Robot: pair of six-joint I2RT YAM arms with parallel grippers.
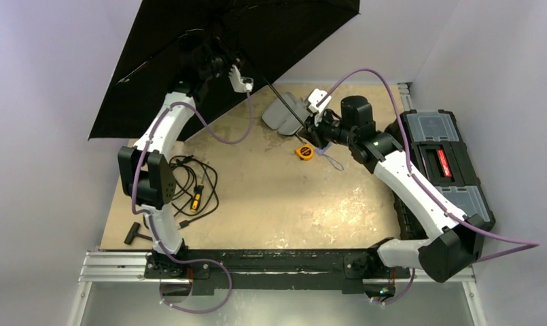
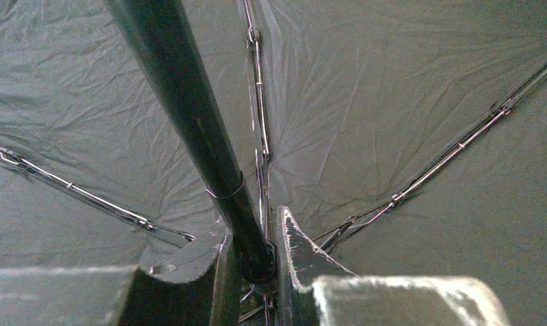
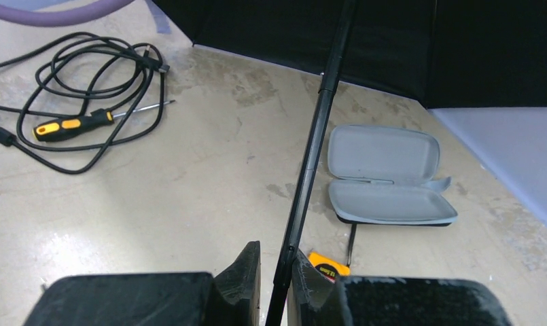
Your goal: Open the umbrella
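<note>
— Where are we finding the umbrella (image 1: 189, 54)?

— We are seeing it spread open. Its canopy is tilting over the far left corner of the table (image 1: 277, 210), with the black inside facing the overhead camera. Its thin black shaft (image 1: 277, 100) is slanting down from there toward the middle of the far edge.

— And what are we making of the left claw (image 2: 255, 227)?

— We are looking along it from the wrist. Its two fingers are closing in on the shaft right under the canopy, one on each side and touching it, with the ribs fanning out behind. So we are calling that a narrow grip on the umbrella.

— And the right claw (image 3: 276, 251)?

— It is sitting at the shaft's lower end, jaws nearly together with the shaft running between them. We are noticing a sliver of gap on one side, so we cannot tell whether it is pinching or just flanking the shaft.

— What else are we seeing on the table?

— An open grey case (image 3: 382, 180) is lying just beside the shaft, and a yellow tape measure (image 3: 328, 263) is peeking out by the right claw. Toward the left edge, a coiled black cable (image 3: 87, 75) is looping around an orange-and-black screwdriver (image 3: 73, 125). A black T-shaped tool (image 1: 136, 233) is resting at the near left corner, and a black toolbox (image 1: 440, 163) is standing along the right edge.
</note>
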